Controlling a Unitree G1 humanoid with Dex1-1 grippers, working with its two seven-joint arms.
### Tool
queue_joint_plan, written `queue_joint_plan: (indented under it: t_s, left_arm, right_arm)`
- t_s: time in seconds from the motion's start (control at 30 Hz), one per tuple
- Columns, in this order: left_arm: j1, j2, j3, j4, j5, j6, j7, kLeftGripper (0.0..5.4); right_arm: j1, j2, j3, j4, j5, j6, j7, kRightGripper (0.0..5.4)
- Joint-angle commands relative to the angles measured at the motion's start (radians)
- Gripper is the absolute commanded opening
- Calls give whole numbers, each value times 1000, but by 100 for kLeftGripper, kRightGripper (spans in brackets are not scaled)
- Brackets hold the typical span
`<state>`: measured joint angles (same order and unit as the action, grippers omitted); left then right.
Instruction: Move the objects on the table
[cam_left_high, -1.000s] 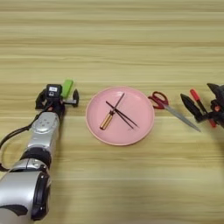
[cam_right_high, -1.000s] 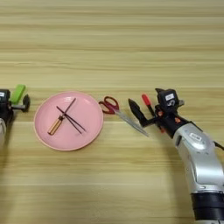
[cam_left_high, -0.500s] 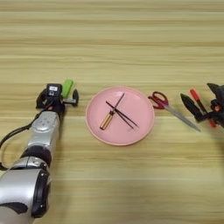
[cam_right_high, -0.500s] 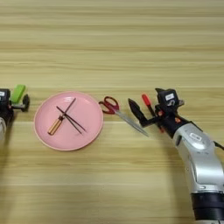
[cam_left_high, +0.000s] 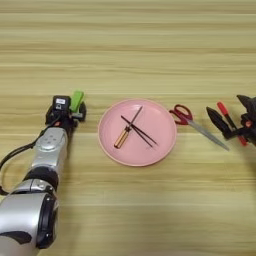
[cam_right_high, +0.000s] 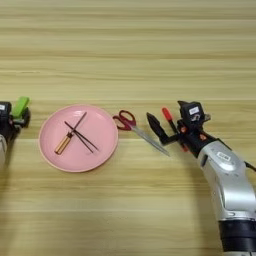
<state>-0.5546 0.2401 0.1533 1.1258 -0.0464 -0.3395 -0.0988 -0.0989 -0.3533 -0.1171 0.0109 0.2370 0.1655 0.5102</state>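
**Q:** Left side, current state?

**A:** My left gripper (cam_left_high: 71, 111) is low on the table (cam_left_high: 130, 50), just left of the pink plate (cam_left_high: 110, 145). The green block (cam_left_high: 76, 100) stands between my two black fingers, tilted a little, its top poking out above them. I read the fingers as still closing on it from both sides.

**Q:** And the right?

**A:** My right gripper (cam_right_high: 172, 129) is raised above the wood to the right of the plate. The fingers are spread: one black finger (cam_right_high: 156, 128) angles out to the left, the other sits by the camera housing on the right. The black pen (cam_right_high: 172, 125) lies slanted in the gap between them, one red end up and left of my wrist. I cannot tell whether either finger touches it; nothing shows a pinch.

**Q:** Other items?

**A:** The red-handled scissors (cam_right_high: 131, 126) lie flat between the plate and my right gripper, handles near the plate rim, blade tips pointing toward my left-hand finger and ending just short of it. On the plate: a wooden-handled tool (cam_left_high: 123, 136) crossed by thin black sticks (cam_left_high: 140, 131), all inside the rim.

**Q:** Distance between the two task items?

**A:** Well apart, with the plate and scissors between them.
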Motion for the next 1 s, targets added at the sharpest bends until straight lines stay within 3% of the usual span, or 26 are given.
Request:
queue_joint_plan:
  t_s: [0.03,0.7,1.0]
  left_arm:
    - [2,1,4,11,1,-8,-4,324]
    - [6,2,10,10,-2,-16,-7,134]
    - [9,4,16,-5,-6,-23,-17,133]
  right_arm:
    - [-11,-6,-3,-7,7,11,-2,540]
    - [-15,-5,-4,5,6,8,-3,540]
    - [-18,-4,-3,7,5,8,-4,540]
